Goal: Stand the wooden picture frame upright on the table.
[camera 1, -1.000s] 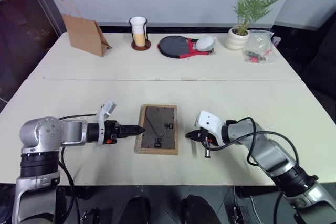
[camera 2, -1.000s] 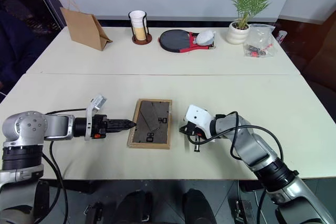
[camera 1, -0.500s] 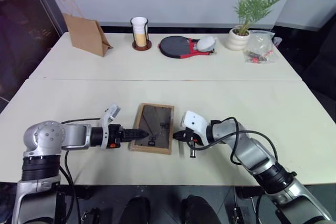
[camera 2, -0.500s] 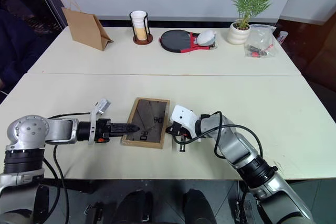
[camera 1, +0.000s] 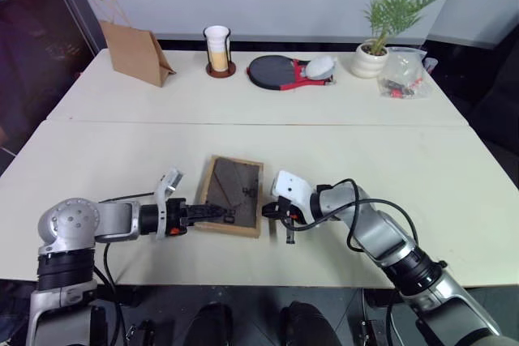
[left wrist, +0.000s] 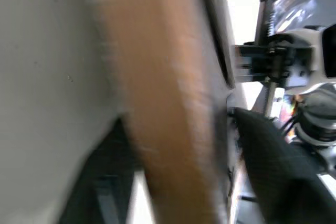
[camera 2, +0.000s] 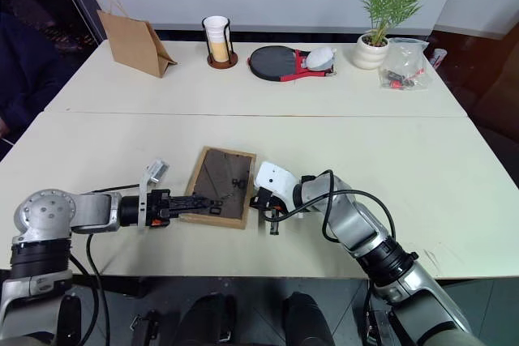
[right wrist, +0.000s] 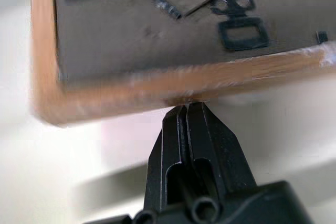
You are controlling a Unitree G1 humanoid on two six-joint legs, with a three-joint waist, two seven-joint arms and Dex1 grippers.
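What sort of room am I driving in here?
Probably an office or lab demo room, not a home: two plain cream tables pushed together, staged props along the far edge, like a paper bag, a table-tennis paddle and a potted plant, against a bare wall.

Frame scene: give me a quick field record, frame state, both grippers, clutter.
frame: lying back up on the near slab, not yet upright
stand: folded flat against the dark back
left gripper: at the frame's left edge, one finger over the back, one under the rim in the left wrist view
right gripper: shut, tips against the frame's right edge
table: two cream slabs, seam running across
far slab: paper bag, cup in holder, paddle, potted plant, plastic bag
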